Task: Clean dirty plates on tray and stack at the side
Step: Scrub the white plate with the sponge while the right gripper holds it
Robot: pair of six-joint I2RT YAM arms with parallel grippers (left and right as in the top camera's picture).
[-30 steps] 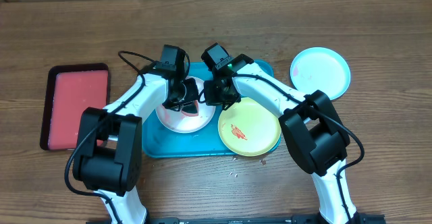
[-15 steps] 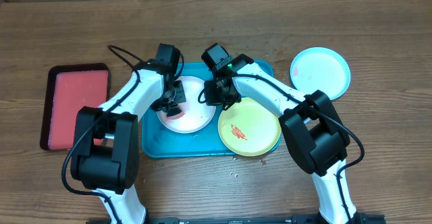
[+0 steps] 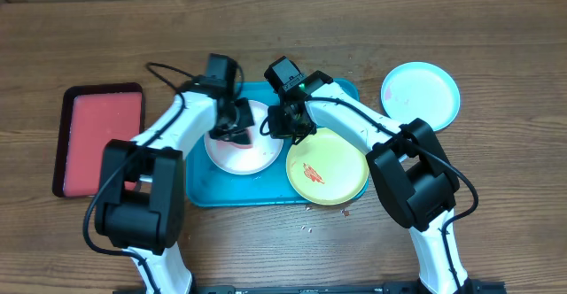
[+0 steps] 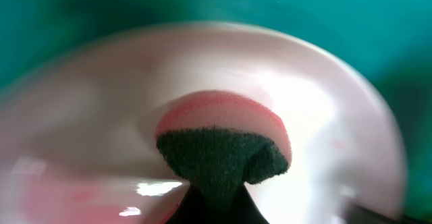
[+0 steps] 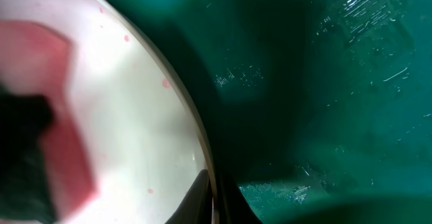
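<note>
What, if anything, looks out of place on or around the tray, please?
The yellow-green plate sits askew, overhanging the turquoise tray's near right corner rather than lying inside it. A few small specks lie on the table before it.

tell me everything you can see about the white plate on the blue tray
The round white plastic plate lies flat on the turquoise rectangular plastic tray, left of the yellow-green plate. It looks glossy, with faint pink smears and specks. The left gripper presses a pink sponge with a dark green scouring side onto it, while the right gripper pinches its right rim.
</note>
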